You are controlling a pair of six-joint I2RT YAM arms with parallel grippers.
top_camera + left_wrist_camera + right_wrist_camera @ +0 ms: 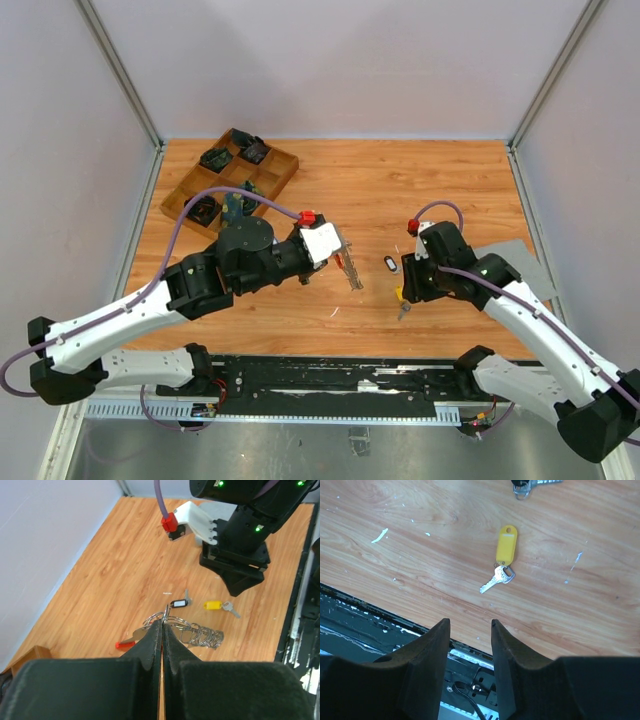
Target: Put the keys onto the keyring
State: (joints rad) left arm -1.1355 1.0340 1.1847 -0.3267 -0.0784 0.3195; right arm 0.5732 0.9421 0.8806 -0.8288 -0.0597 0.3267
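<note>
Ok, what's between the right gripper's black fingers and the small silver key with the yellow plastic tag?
Only bare wooden tabletop, lightly flecked white, between the right gripper and the yellow-tagged key; the right wrist view shows it.

Robot lab cell. What shows it:
- Wooden table [420,190] boxed in by plain pale panels [330,60], with aluminium posts [118,68] at the corners beyond my jaws.
- Behind both jaws, at the table's near edge: black mounting rail [300,375], slotted cable duct [280,411], loose wiring, bare sheet metal [300,450]. Both my arm bases sit there.
- Purple cable [240,189] runs along my left arm [130,320] to a red connector [308,217].
- Green status LEDs [258,528] on my right arm [240,535], ahead of the left jaws.
- Wooden compartment tray [288,162] of dark parts, beyond the left jaws.
- White flecks [380,535] on the wood, ahead-left of the right jaws.
</note>
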